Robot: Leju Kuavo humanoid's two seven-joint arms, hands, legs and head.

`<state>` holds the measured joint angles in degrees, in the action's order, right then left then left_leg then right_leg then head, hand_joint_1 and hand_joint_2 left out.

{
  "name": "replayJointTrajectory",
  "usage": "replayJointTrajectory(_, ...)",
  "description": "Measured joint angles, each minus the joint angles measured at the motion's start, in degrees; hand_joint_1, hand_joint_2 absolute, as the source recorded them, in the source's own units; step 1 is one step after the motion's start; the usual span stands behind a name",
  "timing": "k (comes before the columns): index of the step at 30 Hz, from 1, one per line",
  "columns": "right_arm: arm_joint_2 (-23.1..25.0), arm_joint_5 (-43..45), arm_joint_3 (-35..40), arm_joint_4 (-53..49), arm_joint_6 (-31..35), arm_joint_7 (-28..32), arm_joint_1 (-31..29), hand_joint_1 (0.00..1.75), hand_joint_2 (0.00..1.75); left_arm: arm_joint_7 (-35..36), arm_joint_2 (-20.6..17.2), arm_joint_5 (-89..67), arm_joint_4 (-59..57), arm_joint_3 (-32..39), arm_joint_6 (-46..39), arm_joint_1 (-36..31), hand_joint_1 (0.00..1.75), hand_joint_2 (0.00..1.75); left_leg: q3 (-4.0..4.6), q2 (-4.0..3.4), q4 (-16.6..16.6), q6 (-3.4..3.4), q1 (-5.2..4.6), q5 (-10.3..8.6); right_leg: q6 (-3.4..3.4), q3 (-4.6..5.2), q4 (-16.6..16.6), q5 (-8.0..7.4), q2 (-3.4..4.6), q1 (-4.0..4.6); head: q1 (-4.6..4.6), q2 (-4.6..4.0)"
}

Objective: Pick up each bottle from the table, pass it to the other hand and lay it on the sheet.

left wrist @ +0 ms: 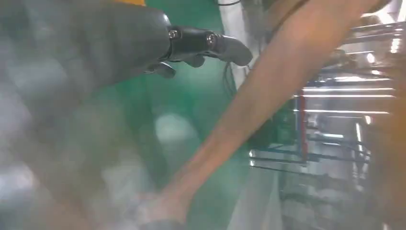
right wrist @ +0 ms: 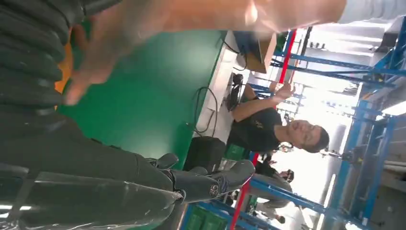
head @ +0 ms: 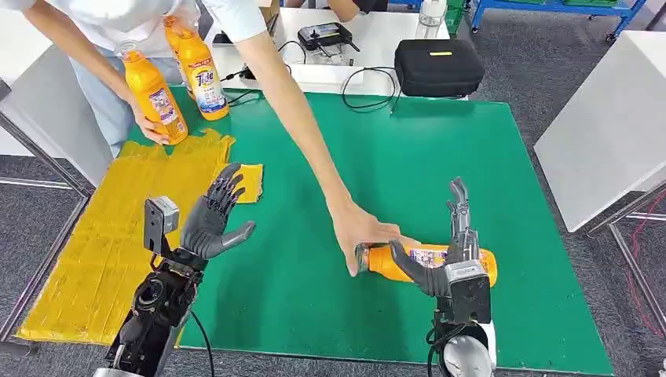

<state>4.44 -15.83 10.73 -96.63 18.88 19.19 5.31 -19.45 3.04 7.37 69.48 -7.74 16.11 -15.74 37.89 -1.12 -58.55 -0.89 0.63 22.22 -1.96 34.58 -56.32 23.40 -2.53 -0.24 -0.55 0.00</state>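
Observation:
An orange bottle (head: 487, 265) lies on its side on the green mat (head: 330, 157), near the front right. My right hand (head: 454, 251) sits open over it, fingers straight and thumb spread along its front side. A person's hand (head: 363, 236) grips the bottle's cap end. A sliver of the bottle (right wrist: 64, 67) shows beside my right hand (right wrist: 191, 184) in the right wrist view. My left hand (head: 214, 220) hovers open, fingers spread, at the edge of the yellow sheet (head: 94, 259). The person's other hand holds a second orange bottle (head: 155, 98) on the sheet's far end. A third bottle (head: 203, 75) stands beside it.
The person's arm (head: 294, 118) stretches across the mat between my hands. A black bag (head: 438, 67), a black device (head: 326, 35) and cables lie on the white table behind the mat. A white table (head: 605, 118) stands at the right. Another person (right wrist: 268, 129) sits further back.

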Motion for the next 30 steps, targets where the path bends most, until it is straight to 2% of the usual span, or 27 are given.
replayJointTrajectory(11,0.0,0.9,-1.2,1.9,-0.8,-0.8,-0.1,0.00,1.75,0.5,0.0,2.1,-1.5,-0.3,-0.3,0.1,0.00,1.75,0.00,0.00,0.0,0.00,0.00,0.00,0.00,0.00,0.0,0.00,0.00,0.00,0.00,0.00)
replayJointTrajectory(12,0.0,0.9,-1.2,2.1,-0.9,-0.8,-0.1,0.00,0.00,0.4,0.0,2.3,-1.7,-0.3,-0.2,0.1,0.00,1.75,0.00,0.00,0.0,0.00,0.00,0.00,0.00,0.00,0.0,0.00,0.00,0.00,0.02,0.00)
replayJointTrajectory(30,0.0,1.6,-1.1,3.4,-2.3,1.4,-1.2,0.00,0.00,-1.0,0.0,2.7,-2.5,-0.6,-0.2,-0.3,0.00,1.75,0.00,0.00,0.0,0.00,0.00,0.00,0.00,0.00,0.0,0.00,0.00,0.00,0.02,0.00)
